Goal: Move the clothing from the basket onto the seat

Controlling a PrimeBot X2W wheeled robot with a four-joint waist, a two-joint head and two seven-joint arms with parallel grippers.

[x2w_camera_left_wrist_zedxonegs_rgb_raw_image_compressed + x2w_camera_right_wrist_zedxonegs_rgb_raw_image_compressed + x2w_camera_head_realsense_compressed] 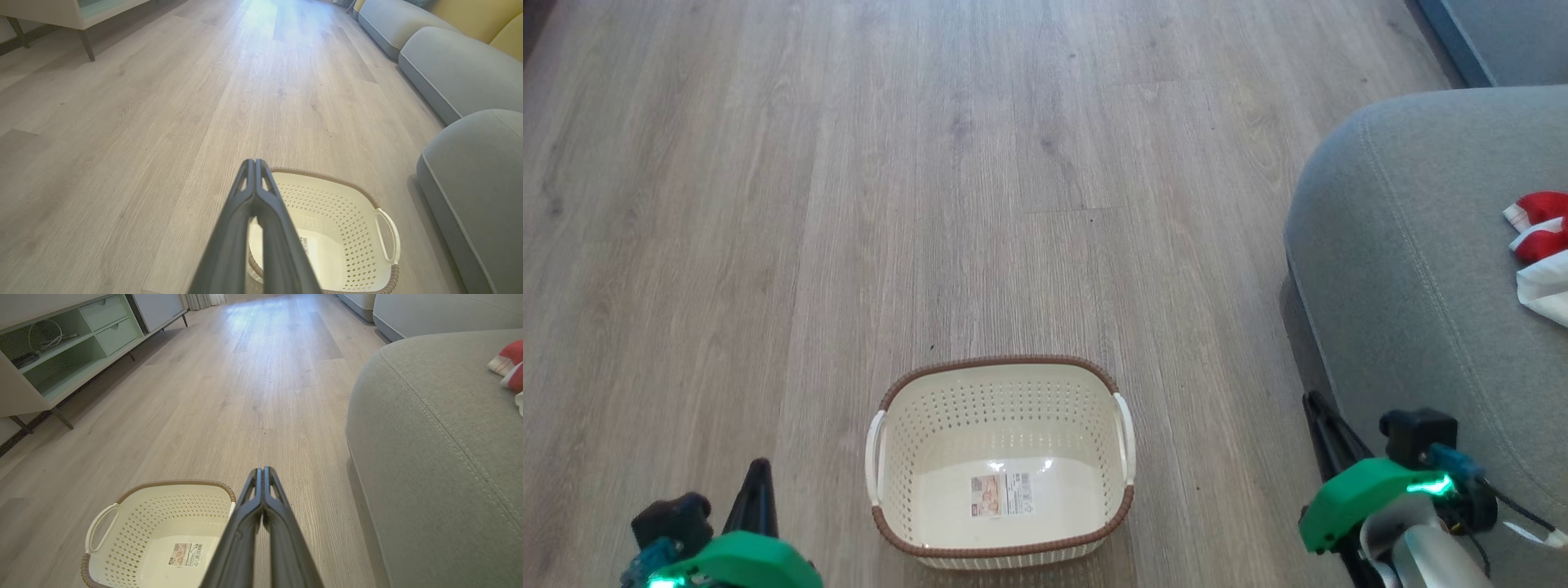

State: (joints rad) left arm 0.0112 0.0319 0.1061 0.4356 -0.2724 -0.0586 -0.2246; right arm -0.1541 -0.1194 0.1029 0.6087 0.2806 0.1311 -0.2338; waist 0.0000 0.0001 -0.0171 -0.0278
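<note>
My left gripper (255, 163) and right gripper (261, 470) are both closed tight on nothing, parked at 7 and 5 o'clock in the head view, flanking the cream perforated plastic basket (1005, 360) with brown woven rim at 6. Basket's empty down to its label sticker (1001, 495), so nothing left to grab. Red-and-white fabric clothing (1542, 237) lies at 3 o'clock on the big grey upholstered seat (1405, 245); I'd call the transfer done.

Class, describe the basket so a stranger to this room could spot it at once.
Find the large grey fabric sofa seat at the right of the pale wood-plank floor. Left of it stands a small cream perforated plastic basket. Only it has a brown woven-look rim and white handles.
</note>
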